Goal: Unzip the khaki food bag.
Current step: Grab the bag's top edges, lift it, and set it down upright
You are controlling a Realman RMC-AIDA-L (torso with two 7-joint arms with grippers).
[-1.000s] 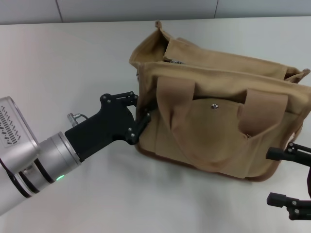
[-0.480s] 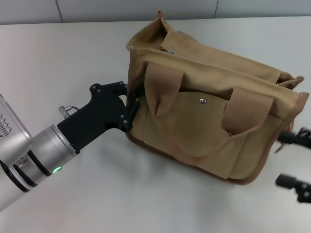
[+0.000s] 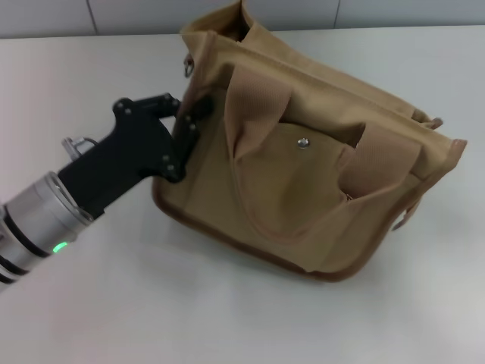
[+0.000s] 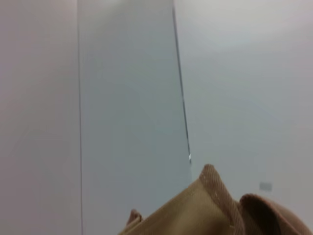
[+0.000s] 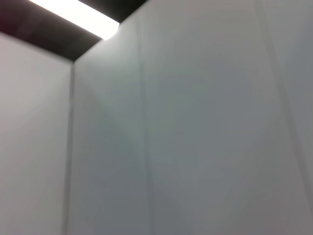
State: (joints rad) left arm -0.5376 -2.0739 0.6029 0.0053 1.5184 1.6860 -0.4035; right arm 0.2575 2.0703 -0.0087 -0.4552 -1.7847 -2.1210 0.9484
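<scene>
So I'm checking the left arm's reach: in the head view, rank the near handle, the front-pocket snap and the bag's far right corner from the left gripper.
1. near handle, beside the left gripper.
2. front-pocket snap, mid-front of the khaki food bag.
3. far right corner, opposite end.

We see a plain white counter meeting a pale grey panelled wall. Above, a bright strip light sits in a dark ceiling.
</scene>
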